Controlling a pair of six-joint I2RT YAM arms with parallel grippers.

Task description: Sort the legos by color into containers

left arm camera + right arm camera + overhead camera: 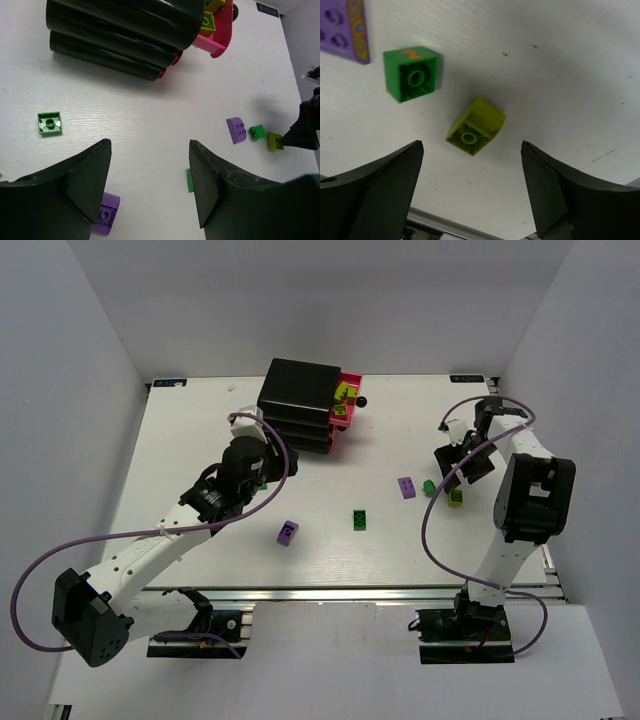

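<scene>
Spread right end effector [470, 185] poised over the lime-yellow lego [475, 126] lying tilted on the desk [560, 65] beside a green lego [412, 73] (left end effector [150, 190] likewise spread, empty): best squared to the brick's flat sides, descending without nudging its neighbour.

The right gripper [470, 192] hangs over the white table [560, 65] with its dark fingers [380, 192] spread wide. A lime-yellow lego [476, 126] lies tilted between and just beyond them, touching neither. Up-left sits a green lego [412, 73] marked "2", and a purple lego [344, 29] shows at the corner.
</scene>
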